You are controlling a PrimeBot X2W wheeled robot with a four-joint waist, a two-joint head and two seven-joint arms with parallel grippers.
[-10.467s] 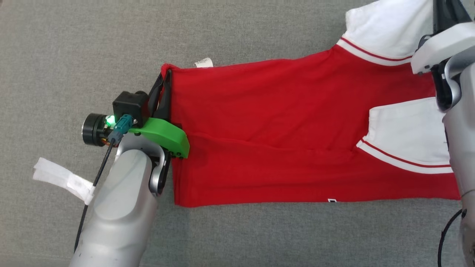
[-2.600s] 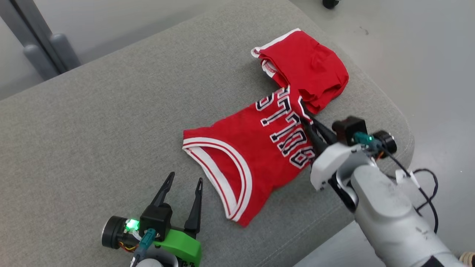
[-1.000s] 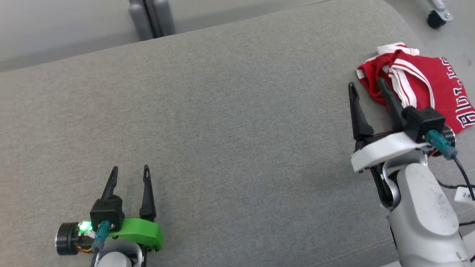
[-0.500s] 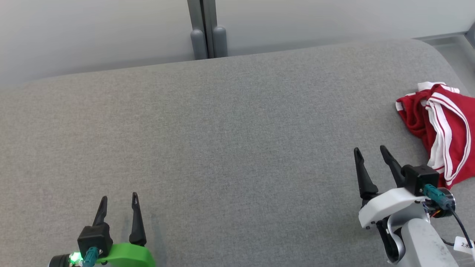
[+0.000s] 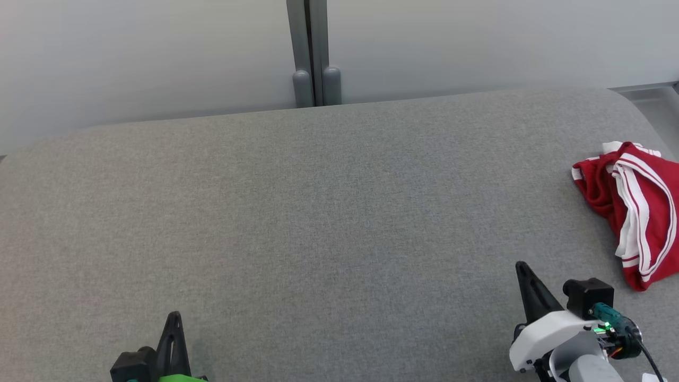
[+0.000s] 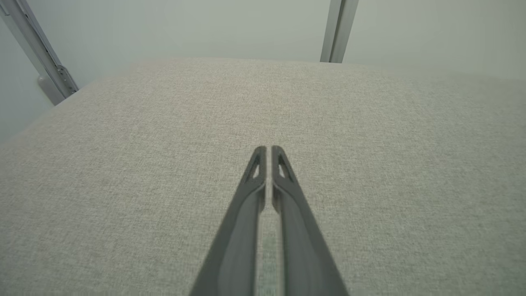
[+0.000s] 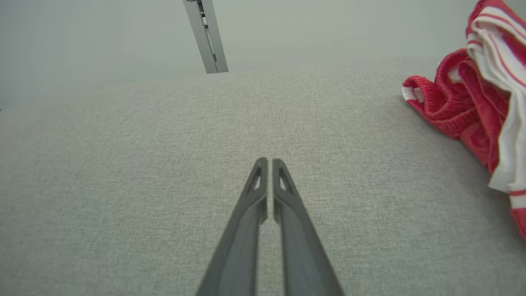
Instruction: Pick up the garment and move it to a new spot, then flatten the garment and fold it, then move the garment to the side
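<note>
Item under inspection: a red jersey with white striped trim. It lies bunched at the far right of the grey upholstered cushion, close to where that surface rounds off. The head view's right border cuts part of it, so its full extent cannot be confirmed. Neither claw holds it. The left gripper sits low at the near left of the cushion, its two dark fingers pressed together with a hairline gap and nothing caught between them. The right gripper is likewise pinched closed and empty at the near right, with the jersey off to its right and apart from it. Assessment: the garment appears set aside, but as a loose heap of overlapping layers rather than a crisp fold. Hazards noted: first, so near the rounded edge, the cloth could slide off if nudged, or if any part overhangs out of view. Second, the right arm is the nearer one, and a sweep to its right would drag the pointed fingertips into the trim and pull the layers open. Third, should a re-grasp be judged necessary, claws this narrow would merely push the fabric unless opened first. Fourth, the soft knit may relax and unfold unaided.
</note>
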